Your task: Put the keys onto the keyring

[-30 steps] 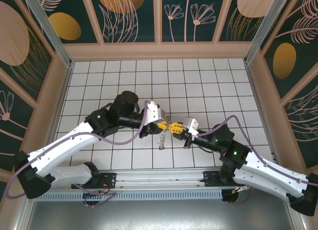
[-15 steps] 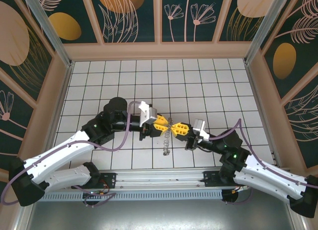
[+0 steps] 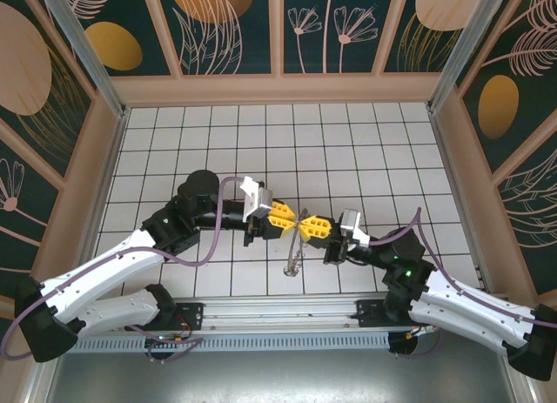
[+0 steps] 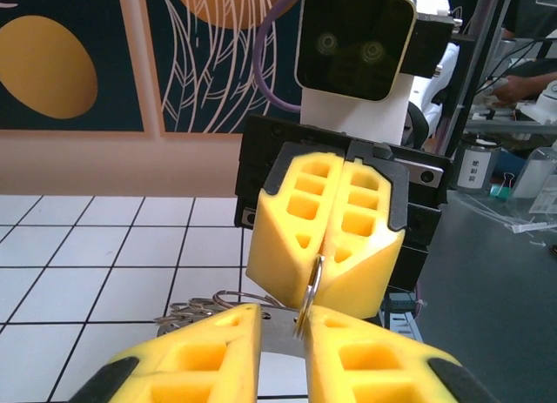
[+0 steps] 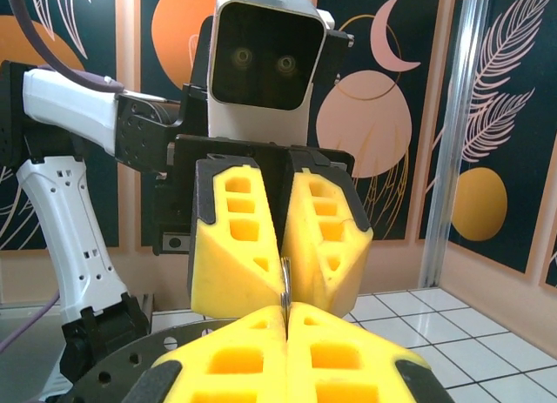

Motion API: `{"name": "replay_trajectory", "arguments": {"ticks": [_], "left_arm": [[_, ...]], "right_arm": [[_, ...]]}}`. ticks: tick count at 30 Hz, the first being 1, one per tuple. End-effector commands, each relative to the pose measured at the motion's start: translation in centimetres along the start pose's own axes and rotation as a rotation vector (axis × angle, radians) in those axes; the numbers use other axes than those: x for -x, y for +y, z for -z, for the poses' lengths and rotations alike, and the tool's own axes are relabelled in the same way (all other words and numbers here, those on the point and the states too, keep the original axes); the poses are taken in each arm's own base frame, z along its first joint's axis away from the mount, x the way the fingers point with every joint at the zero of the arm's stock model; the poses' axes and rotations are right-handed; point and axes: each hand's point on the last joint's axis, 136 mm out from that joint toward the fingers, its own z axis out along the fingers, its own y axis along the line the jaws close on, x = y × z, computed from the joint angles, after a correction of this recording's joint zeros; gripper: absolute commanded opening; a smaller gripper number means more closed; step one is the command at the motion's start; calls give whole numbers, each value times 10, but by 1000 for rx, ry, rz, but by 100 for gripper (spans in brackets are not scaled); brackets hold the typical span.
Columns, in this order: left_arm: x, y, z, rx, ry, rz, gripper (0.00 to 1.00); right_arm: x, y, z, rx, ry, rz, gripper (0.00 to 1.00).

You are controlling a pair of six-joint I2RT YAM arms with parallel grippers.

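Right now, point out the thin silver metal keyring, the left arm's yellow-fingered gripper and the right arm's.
Thin silver metal keyring [image 4: 311,285]: left wrist view, rim stretch between both grippers' fingertips.
Yellow-fingered left gripper [image 3: 291,224]: top external view, between its fingertips.
Yellow-fingered right gripper [image 3: 308,228]: top external view, between its fingertips.

Both arms reach in from the outer near corners and meet tip to tip ahead of the bases: left arm [image 3: 122,259] bent at the elbow with its forearm running right, right arm [image 3: 461,297] stretched up-left, wrists roughly level. Right gripper [image 3: 305,226]: 2 yellow fingers pressed flat together, pinching the keyring [image 4: 313,281] wire in the seam. Left gripper [image 3: 292,221]: its 2 fingers sit a narrow slit apart with the wire in the slit — can't tell if they bite on it — and the 2 sets of fingertips are almost touching.
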Motion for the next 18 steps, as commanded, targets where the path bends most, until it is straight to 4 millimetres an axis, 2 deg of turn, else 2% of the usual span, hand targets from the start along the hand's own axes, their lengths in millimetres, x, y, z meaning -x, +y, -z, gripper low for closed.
{"name": "replay_trajectory", "arguments": {"ticks": [1,12,15,18], "left_arm": [[18,-5,-1,-30,-51,-36,16],[21,-7,-3,-57,-74,-32,8],[21,-7,-4,-61,-72,-33,0],[22,-7,-3,-54,-69,-38,0]], "right_arm": [[22,3,2,17,-89,15,0],[16,-1,3,13,-71,0,0],[16,-2,3,11,-75,0,0],[14,-4,2,0,-67,-5,0]]}}
